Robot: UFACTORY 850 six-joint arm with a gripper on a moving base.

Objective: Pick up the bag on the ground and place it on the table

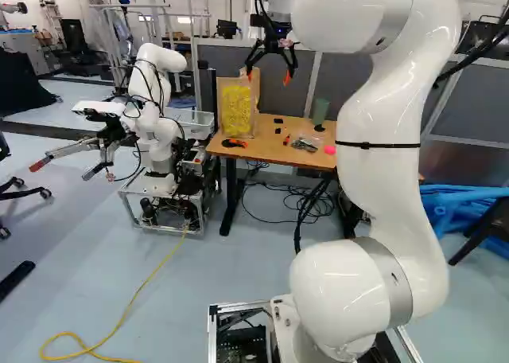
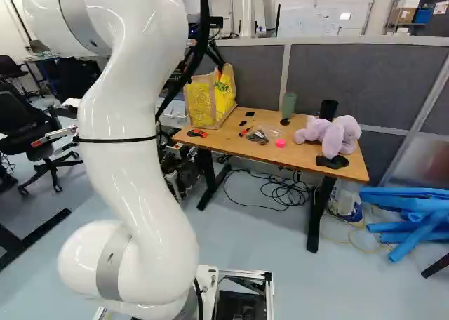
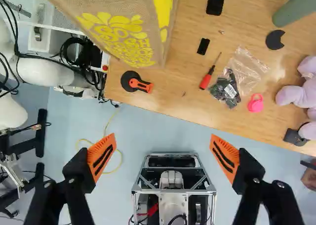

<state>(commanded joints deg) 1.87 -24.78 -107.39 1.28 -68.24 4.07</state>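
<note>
Left base view: the bag (image 1: 237,110) stands on the surface (image 1: 266,149), another robot (image 1: 159,132) left of it, the gripper (image 1: 270,76) spread near it; only the right base view shows the black cup (image 2: 328,110).

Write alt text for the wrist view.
A tan bag with yellow patterning stands on a wooden table, ahead of the open gripper. The table also holds a red-handled screwdriver, a clear pouch of dark parts and a lilac plush toy.
</note>
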